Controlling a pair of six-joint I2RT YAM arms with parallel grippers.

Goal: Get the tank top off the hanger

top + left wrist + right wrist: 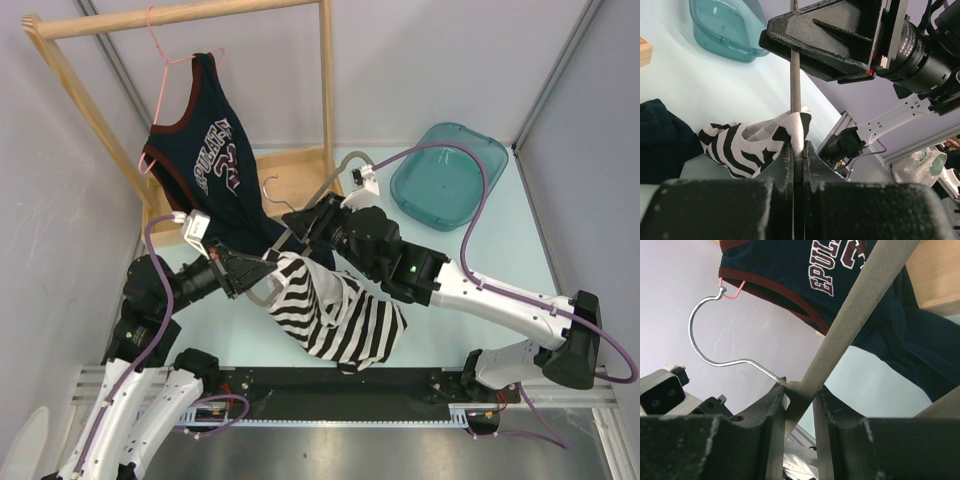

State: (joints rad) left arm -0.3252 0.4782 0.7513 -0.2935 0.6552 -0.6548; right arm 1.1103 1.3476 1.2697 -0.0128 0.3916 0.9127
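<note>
A black-and-white striped tank top (335,315) hangs on a grey hanger (262,296) held low over the table between both arms; it also shows in the left wrist view (740,145). My left gripper (262,272) is shut on one arm of the hanger (795,75), with striped cloth bunched right at the jaws (799,147). My right gripper (300,222) is shut on the hanger's neck (855,310), where its metal hook (705,325) starts (800,390). The tank top drapes down toward the near table edge.
A navy jersey (205,150) hangs on a pink hanger (160,60) from a wooden rack (180,18) at the back left, just behind the grippers. A teal bin (448,175) stands at the back right.
</note>
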